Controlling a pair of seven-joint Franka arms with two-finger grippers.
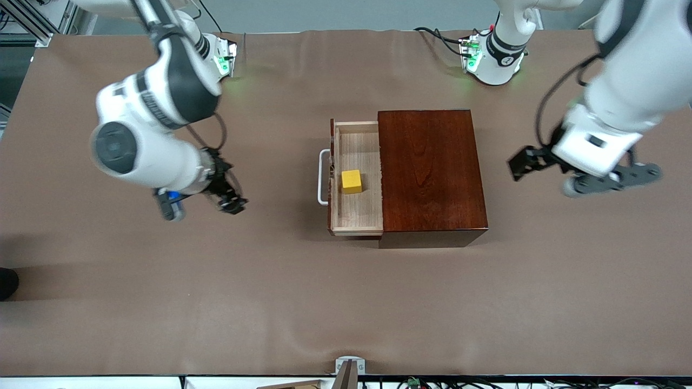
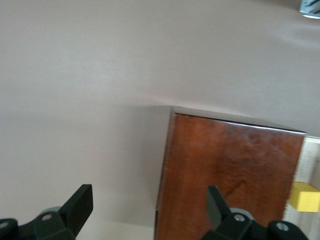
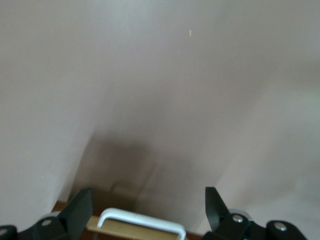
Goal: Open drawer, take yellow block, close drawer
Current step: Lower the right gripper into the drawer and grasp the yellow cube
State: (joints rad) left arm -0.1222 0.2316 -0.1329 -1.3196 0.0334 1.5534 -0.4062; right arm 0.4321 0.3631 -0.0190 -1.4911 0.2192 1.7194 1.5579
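My right gripper (image 1: 230,202) hangs spread and empty over bare table, the drawer (image 1: 357,178) stands pulled out of its box (image 1: 430,173) with the yellow block (image 1: 351,181) inside, my left gripper (image 1: 527,162) likewise agape.

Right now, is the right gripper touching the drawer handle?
Apart. Front view shows the right gripper over bare table toward the right arm's end, with open tablecloth between it and the handle; fingers open, holding nothing.

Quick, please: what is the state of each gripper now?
Left gripper: open, holding nothing, over the table beside the glossy mahogany box.
Right gripper: open, holding nothing, over the table toward the drawer's white U-shaped handle.
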